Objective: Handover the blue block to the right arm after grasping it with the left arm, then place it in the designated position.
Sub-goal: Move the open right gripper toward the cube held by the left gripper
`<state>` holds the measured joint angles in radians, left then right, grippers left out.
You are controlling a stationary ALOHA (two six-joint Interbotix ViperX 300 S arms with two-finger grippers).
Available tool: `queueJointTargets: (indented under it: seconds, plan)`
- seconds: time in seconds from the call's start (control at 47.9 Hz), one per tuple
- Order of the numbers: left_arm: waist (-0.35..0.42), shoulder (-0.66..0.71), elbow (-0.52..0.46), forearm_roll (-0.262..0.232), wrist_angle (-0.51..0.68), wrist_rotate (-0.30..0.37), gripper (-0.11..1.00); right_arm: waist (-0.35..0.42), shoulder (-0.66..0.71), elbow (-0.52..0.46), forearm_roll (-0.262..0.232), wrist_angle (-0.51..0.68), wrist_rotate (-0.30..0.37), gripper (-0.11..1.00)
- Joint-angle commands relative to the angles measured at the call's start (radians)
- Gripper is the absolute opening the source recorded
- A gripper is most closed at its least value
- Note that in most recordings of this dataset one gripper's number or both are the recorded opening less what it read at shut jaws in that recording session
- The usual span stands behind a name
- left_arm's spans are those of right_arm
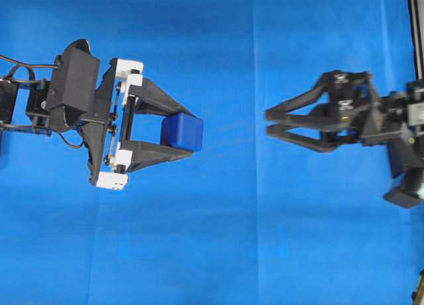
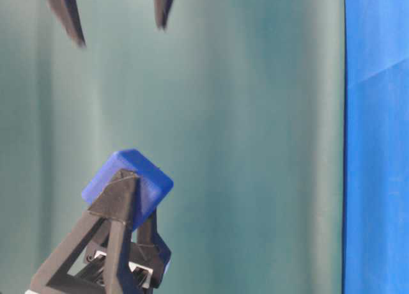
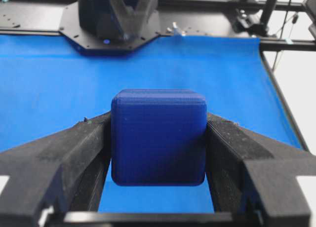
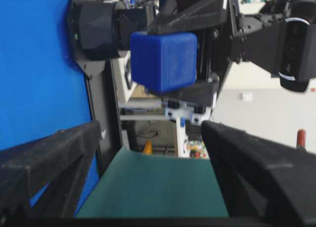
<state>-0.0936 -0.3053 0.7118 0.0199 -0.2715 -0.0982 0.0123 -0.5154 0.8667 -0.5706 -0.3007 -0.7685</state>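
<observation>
Blue block [image 1: 181, 132] sits clamped between the fingertips of the left arm's gripper [image 1: 173, 133], left of centre in the overhead view, lifted clear of the blue cloth [image 1: 218, 252] that covers the desk. The left wrist view shows both black fingers pressed flat against opposite sides of the cube, with its front, top and bottom faces left bare.

The right arm's gripper [image 1: 268, 122] is at the right of the overhead frame, its jaws spread wide and empty, tips pointing toward the block but well apart from it. In the right wrist view the block [image 4: 164, 60] appears in the upper middle, above the line between the two open fingers rather than between them.

My reading is that the grasp is done and the handover is the step in hand. The next move calls for the right gripper to close the gap, line up so the block falls between its fingers, and take the free faces across the left arm's grip. The left jaws should let go only once that hold is firm.

Nothing lies between the two grippers. The main risk is finger tips colliding at the block. No marked placement spot is visible in these views.
</observation>
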Motion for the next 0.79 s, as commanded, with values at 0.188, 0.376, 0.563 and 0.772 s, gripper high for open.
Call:
queueJointTargets:
  seconds: [0.188, 0.376, 0.563, 0.772]
  plan:
    - [0.003, -0.018, -0.015, -0.002, -0.009, -0.002, 0.49, 0.002, 0.14, -0.152, -0.017, -0.04, 0.002, 0.96]
    - [0.003, -0.018, -0.015, -0.002, -0.009, -0.002, 0.49, 0.002, 0.23, -0.23, -0.017, -0.041, 0.002, 0.96]
    - [0.003, -0.018, -0.015, -0.002, -0.009, -0.002, 0.49, 0.012, 0.301, -0.301, -0.017, -0.041, 0.002, 0.96]
    - [0.003, -0.02, -0.015, -0.002, -0.011, -0.002, 0.49, 0.018, 0.356, -0.362, -0.017, -0.029, 0.003, 0.96]
